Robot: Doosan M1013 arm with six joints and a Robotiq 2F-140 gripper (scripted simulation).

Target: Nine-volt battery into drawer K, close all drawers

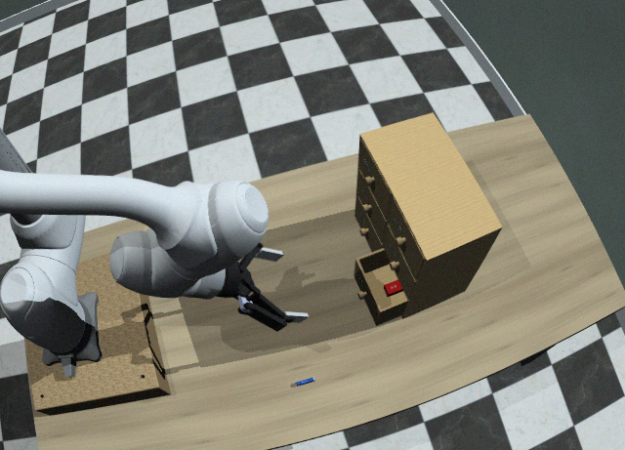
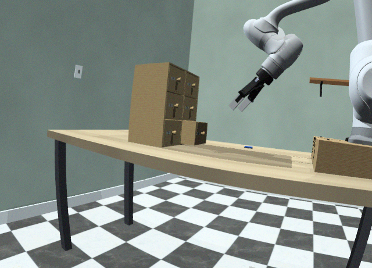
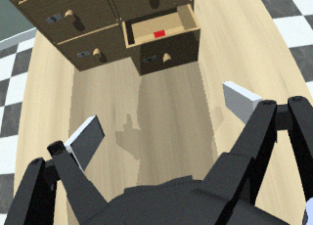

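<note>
The small wooden chest [image 1: 424, 203] stands on the table with two columns of drawers. One bottom drawer [image 1: 381, 289] is pulled out a short way; the others sit flush. A small red block [image 1: 393, 287], seemingly the nine-volt battery, lies inside the open drawer. The drawer also shows in the wrist view [image 3: 160, 32] with the red block [image 3: 159, 33] in it. The drawer labels are too small to read. My gripper [image 1: 285, 285] [image 3: 160, 110] is open and empty. It hangs in the air well in front of the chest, as the side view [image 2: 239, 104] shows, and points toward the drawers.
A small blue stick-like item [image 1: 305, 382] lies on the table near the front edge, also in the side view [image 2: 248, 146]. The arm's wooden base block [image 1: 96, 334] sits at the table's left end. The table edge runs close behind the chest.
</note>
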